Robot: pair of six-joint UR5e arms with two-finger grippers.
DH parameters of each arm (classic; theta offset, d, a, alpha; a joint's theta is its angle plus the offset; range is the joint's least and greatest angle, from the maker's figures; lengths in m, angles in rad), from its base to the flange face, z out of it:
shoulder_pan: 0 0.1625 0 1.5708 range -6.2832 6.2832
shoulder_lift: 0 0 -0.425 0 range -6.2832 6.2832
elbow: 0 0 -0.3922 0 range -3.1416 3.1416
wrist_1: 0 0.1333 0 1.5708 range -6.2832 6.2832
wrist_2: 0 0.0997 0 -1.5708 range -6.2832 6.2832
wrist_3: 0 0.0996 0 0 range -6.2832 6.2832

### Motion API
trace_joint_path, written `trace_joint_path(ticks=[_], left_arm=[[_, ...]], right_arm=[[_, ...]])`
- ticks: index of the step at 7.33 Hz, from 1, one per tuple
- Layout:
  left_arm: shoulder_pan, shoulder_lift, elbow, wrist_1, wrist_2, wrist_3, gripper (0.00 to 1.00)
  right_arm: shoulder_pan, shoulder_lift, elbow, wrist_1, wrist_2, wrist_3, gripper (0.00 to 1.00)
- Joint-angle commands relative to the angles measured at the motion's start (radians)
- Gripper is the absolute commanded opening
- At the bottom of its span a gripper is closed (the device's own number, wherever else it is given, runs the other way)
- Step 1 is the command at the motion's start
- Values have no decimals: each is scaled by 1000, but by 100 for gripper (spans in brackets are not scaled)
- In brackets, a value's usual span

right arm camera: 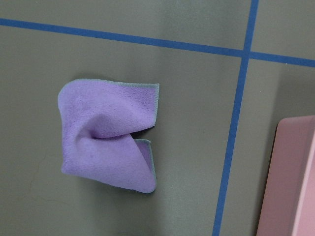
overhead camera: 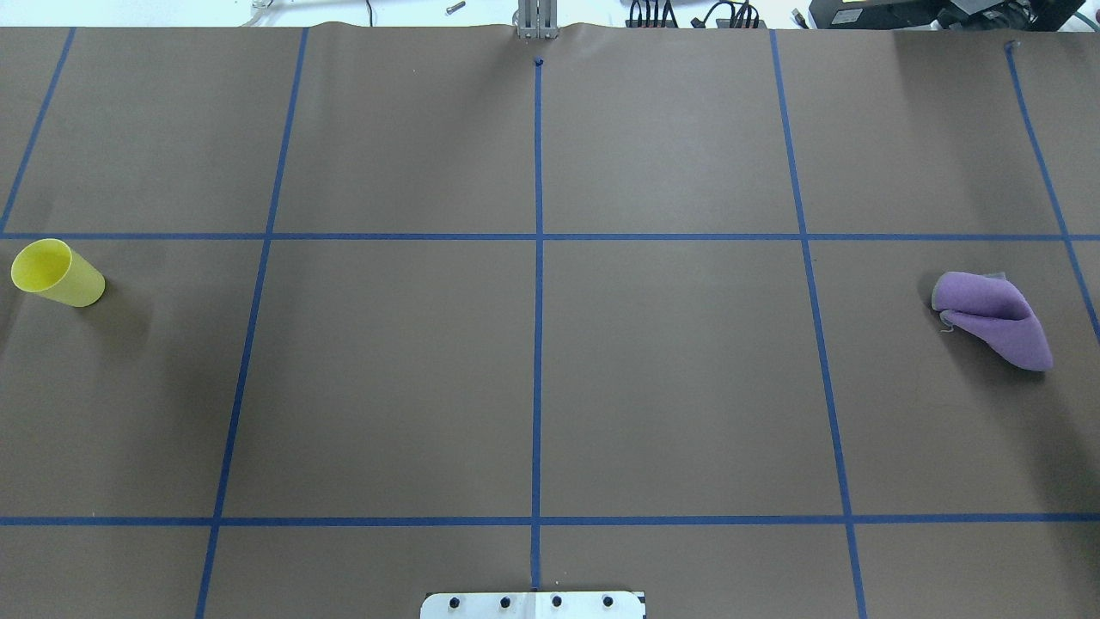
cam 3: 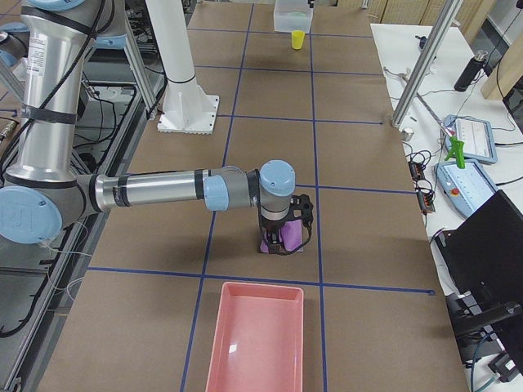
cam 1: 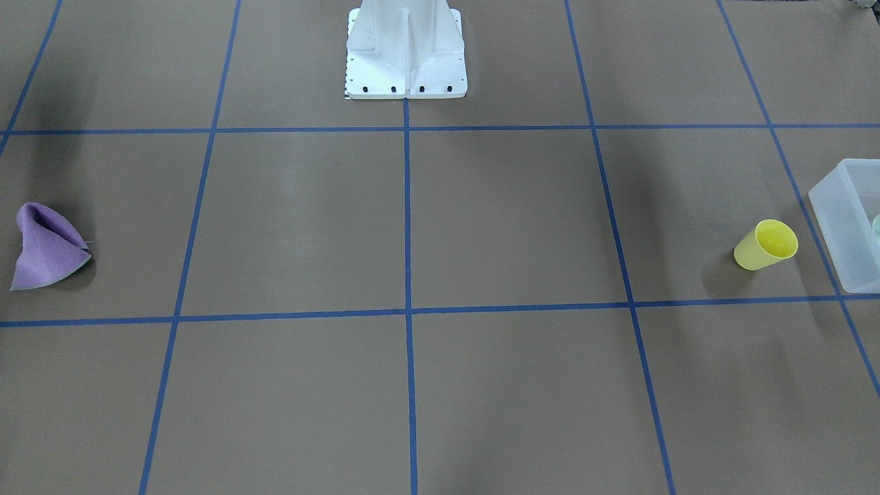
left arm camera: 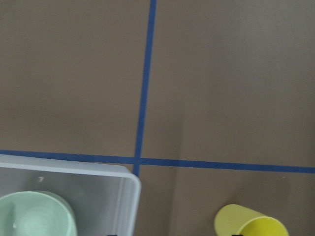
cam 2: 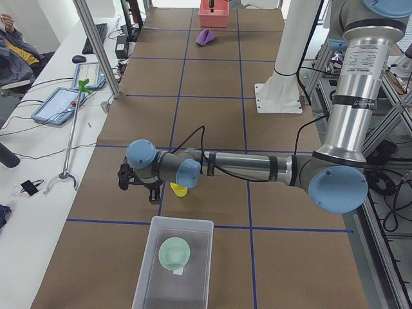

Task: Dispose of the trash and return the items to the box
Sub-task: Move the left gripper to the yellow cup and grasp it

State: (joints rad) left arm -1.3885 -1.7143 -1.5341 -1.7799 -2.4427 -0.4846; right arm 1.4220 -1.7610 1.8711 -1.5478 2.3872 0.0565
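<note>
The yellow cup (cam 1: 766, 245) stands upright on the table just outside the frosted box (cam 1: 842, 227). The mint-green bowl (cam 2: 174, 252) lies inside the box (cam 2: 180, 221). Cup (left arm camera: 251, 226), bowl (left arm camera: 34, 216) and box rim (left arm camera: 98, 172) show at the bottom of the left wrist view. My left gripper (cam 2: 138, 185) hovers beside the cup (cam 2: 178, 190), near the box's end; it is open. My right gripper (cam 3: 282, 238) is low over the crumpled purple cloth (right arm camera: 106, 135); it is open.
A pink tray (cam 3: 257, 343) lies near the purple cloth (overhead camera: 993, 318), and its edge shows in the right wrist view (right arm camera: 290, 182). The white robot base (cam 1: 405, 51) stands at mid-table. Operators' desks with tablets and cables run along the far side.
</note>
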Motion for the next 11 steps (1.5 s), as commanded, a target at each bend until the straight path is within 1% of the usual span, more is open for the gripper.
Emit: trace_joint_path(ticks=[1, 2, 4, 5, 7, 9, 10, 11], left_arm=[[80, 24, -38, -21, 82, -60, 82], [118, 39, -17, -74, 100, -64, 82], [141, 39, 95, -224, 110, -69, 82], [164, 39, 106, -258, 108, -119, 82], [177, 77, 106, -326, 103, -143, 82], [178, 88, 104, -332, 102, -143, 81], [180, 91, 106, -332, 102, -141, 72], [181, 93, 106, -332, 102, -147, 54]], right_arm=[[0, 0, -1, 0, 3, 3, 100], [-5, 2, -3, -1, 3, 3, 100], [-18, 6, -7, 0, 1, 13, 100], [-21, 6, -6, 0, 3, 19, 100], [-25, 6, -6, 2, 1, 23, 100], [-40, 5, -10, 46, 1, 74, 100], [-43, 5, -10, 49, 1, 77, 100], [-43, 5, -16, 49, 1, 77, 100]])
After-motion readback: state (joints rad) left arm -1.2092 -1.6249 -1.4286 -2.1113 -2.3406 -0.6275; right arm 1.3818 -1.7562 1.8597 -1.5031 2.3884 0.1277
